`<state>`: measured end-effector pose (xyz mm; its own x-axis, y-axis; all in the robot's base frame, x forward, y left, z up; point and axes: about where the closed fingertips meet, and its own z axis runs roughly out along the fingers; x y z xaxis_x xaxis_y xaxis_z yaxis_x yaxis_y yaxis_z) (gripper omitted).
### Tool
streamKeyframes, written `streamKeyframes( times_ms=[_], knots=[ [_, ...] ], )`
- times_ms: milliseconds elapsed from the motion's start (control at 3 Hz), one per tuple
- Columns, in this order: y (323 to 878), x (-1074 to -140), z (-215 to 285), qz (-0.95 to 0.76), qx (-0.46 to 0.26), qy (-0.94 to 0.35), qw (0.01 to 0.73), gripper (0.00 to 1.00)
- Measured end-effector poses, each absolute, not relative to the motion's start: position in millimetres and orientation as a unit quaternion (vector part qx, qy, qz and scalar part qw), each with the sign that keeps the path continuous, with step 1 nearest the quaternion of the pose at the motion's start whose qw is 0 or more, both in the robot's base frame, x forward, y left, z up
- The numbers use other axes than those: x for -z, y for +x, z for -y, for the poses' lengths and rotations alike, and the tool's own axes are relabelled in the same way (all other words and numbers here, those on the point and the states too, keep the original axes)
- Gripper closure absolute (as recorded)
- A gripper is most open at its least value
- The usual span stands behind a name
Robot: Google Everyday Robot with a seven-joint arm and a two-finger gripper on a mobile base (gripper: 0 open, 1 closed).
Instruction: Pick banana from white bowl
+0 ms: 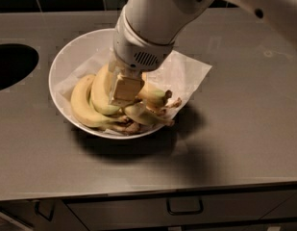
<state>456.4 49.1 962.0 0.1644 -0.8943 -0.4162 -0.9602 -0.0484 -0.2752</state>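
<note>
Your gripper [125, 89] is over the white bowl [71, 57], just above the banana [101, 97] bunch. It is part open, but you cannot tell whether it holds anything. The bananas lie under it and at both sides, on white paper [189, 76]. The bowl sits toward the back left of the counter [234, 143].

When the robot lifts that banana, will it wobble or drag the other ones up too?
It probably stays stiff: the bananas look firm and curved. Their stems meet at the right, so they may be one bunch and rise together, heavy for the tool held above them. The thin paper lining the white bowl could shift.
</note>
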Motion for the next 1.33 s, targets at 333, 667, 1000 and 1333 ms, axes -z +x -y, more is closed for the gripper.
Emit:
streamKeyframes(
  times_ms=[333,667,1000,1333],
  knots=[
    [447,-959,-53,-0.643,-0.068,-0.724,0.24,0.45],
    [439,-952,-53,-0.648,-0.07,-0.722,0.23,0.47],
    [435,-946,-54,-0.652,-0.07,-0.723,0.219,0.47],
    [437,-935,-53,-0.655,-0.074,-0.723,0.207,0.47]
  ],
)
